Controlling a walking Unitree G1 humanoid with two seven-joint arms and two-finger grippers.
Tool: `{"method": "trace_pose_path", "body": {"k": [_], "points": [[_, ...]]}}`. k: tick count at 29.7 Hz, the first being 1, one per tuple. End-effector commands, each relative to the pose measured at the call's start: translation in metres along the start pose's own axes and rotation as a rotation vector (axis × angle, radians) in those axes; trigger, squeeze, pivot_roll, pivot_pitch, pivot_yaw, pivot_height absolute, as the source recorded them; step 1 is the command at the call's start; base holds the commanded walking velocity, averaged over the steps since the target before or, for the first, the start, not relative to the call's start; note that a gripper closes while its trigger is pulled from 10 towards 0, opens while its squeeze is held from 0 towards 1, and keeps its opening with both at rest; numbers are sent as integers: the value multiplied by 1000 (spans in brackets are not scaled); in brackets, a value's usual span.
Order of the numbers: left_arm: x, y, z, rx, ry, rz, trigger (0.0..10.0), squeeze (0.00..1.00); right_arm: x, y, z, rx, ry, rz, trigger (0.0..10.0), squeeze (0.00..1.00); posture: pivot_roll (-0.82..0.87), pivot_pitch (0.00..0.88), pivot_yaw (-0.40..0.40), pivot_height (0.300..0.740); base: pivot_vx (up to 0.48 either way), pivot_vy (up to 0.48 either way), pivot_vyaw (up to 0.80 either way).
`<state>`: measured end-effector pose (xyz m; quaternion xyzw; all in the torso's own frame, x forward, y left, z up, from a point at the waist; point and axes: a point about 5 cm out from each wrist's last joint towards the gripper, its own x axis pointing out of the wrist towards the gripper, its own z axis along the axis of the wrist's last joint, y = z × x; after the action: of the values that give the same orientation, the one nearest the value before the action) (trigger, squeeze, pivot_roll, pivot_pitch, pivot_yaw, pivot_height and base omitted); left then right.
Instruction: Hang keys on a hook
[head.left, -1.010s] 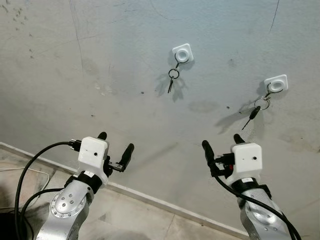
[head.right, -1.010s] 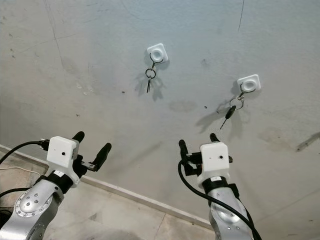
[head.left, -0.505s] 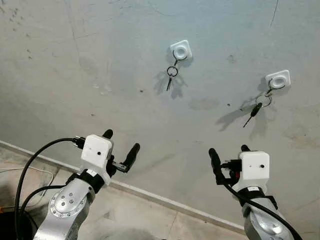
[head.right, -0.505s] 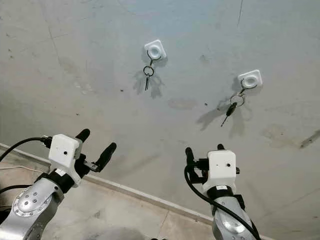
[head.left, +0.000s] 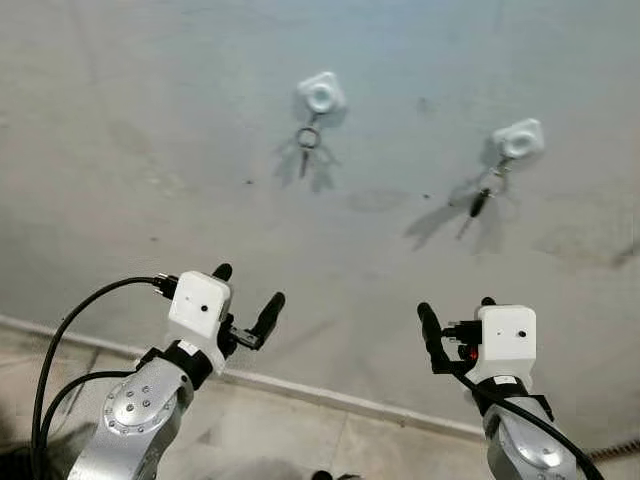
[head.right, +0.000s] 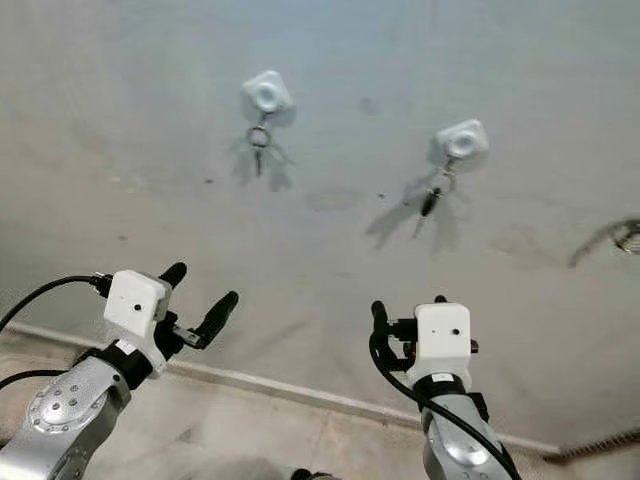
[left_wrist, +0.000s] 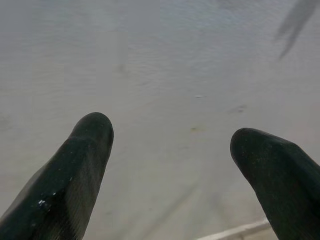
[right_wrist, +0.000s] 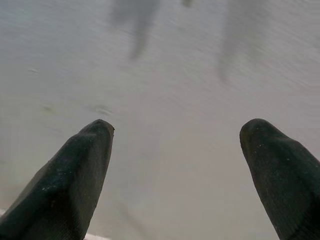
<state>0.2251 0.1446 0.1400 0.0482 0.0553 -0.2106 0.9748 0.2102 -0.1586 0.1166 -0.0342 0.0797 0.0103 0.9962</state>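
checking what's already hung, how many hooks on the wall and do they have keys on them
2. The left hook is on the upper wall with a key ring hanging from it; the right hook sits slightly lower and holds a ring with a dark-headed key. More may lie outside the frame.

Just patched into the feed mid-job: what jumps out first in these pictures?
Two white hooks on the grey wall catch the eye: the left hook with a key ring hanging from it, and the right hook with a dark-headed key dangling below. Lower down, the left gripper and the right gripper are held up before the wall, both open and holding nothing.
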Motion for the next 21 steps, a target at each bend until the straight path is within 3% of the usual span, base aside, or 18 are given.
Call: {"method": "trace_pose_path", "body": {"k": [1,21], "points": [[-1,-3,1,0,4,-15,10000,0,-1,-4,4,2,-8,-22,10000,0,195,133,-113,740,0,0,-781],[10,-13,-6,1,40,-74,10000,0,10,-3,5,80,3,-52,10000,0,182,107,-114,740,0,0,-778]]}}
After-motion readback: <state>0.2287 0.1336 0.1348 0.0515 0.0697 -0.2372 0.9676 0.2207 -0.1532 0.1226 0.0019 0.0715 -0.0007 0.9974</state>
